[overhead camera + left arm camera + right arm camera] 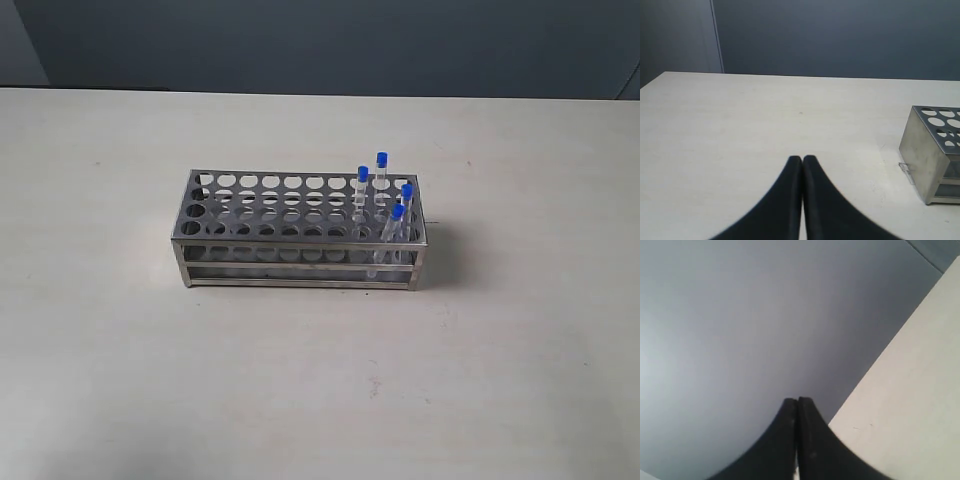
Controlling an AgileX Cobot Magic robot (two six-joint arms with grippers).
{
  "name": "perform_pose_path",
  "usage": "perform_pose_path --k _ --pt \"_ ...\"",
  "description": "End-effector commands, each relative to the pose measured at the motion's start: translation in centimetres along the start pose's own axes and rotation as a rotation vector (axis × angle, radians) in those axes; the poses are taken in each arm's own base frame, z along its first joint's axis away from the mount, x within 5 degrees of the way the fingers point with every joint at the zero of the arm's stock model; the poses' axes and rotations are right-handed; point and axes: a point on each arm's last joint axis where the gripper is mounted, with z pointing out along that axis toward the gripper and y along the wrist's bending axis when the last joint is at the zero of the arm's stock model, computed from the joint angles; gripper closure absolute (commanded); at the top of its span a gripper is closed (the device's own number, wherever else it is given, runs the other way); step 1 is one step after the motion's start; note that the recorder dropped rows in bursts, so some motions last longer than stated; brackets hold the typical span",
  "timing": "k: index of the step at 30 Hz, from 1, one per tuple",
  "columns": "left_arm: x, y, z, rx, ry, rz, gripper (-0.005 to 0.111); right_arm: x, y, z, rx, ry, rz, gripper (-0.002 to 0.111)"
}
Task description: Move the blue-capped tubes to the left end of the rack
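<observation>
The silver metal rack (pixel 290 232) stands in the middle of the table in the exterior view. Several blue-capped tubes (pixel 383 195) stand upright in holes at its right end; the other holes are empty. Neither arm shows in the exterior view. In the left wrist view my left gripper (pixel 802 160) is shut with nothing in it, above bare table, and the rack's end wall (pixel 922 160) lies off to one side, well apart. In the right wrist view my right gripper (pixel 797 402) is shut and empty, facing the grey wall past the table's edge.
A pale beige table (pixel 120 350) spreads on all sides of the rack. A dark grey-blue wall (pixel 320 40) runs behind the table's far edge. A small clear bit (pixel 905 167) lies by the rack's foot.
</observation>
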Motion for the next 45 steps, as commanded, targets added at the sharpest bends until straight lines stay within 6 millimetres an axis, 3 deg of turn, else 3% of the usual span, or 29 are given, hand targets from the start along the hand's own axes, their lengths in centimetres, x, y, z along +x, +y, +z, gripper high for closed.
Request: perform_pose_path --k 1,10,13,16,18,22,27,29,36,41,45 --pt "-0.1 0.0 0.0 0.004 -0.004 -0.003 0.106 -0.3 0.0 -0.1 -0.001 -0.042 0.085 0.109" --pt "-0.1 0.0 0.0 0.004 -0.004 -0.003 0.106 -0.6 -0.1 -0.1 0.001 -0.073 0.085 0.109" --pt "-0.1 0.0 0.0 0.004 -0.004 -0.003 0.106 -1.0 -0.2 -0.1 0.004 -0.111 0.167 0.109" --pt "-0.1 0.0 0.0 0.004 -0.004 -0.003 0.106 -0.3 0.0 -0.1 -0.007 -0.036 0.259 0.109" --pt "-0.1 0.0 0.0 0.004 -0.004 -0.003 0.106 0.6 0.2 -0.1 -0.018 0.062 0.184 0.109" --pt "-0.1 0.0 0.0 0.004 -0.004 -0.003 0.106 1.0 2.9 -0.7 -0.155 0.21 -0.16 0.109" --pt "-0.1 0.0 0.0 0.004 -0.004 -0.003 0.106 0.4 5.8 -1.4 -0.323 0.224 -0.396 0.109" --pt "-0.1 0.0 0.0 0.004 -0.004 -0.003 0.106 0.6 6.1 -1.2 -0.331 0.27 -0.481 0.109" --pt "-0.1 0.0 0.0 0.004 -0.004 -0.003 0.106 -0.6 6.6 2.4 -0.17 0.381 -0.674 0.109" --pt "-0.1 0.0 0.0 0.004 -0.005 -0.001 0.106 -2.2 7.8 7.0 -0.057 0.464 -0.781 0.109" --pt "-0.1 0.0 0.0 0.004 -0.005 -0.001 0.106 -1.9 8.3 11.5 -0.041 0.678 -0.772 0.109"
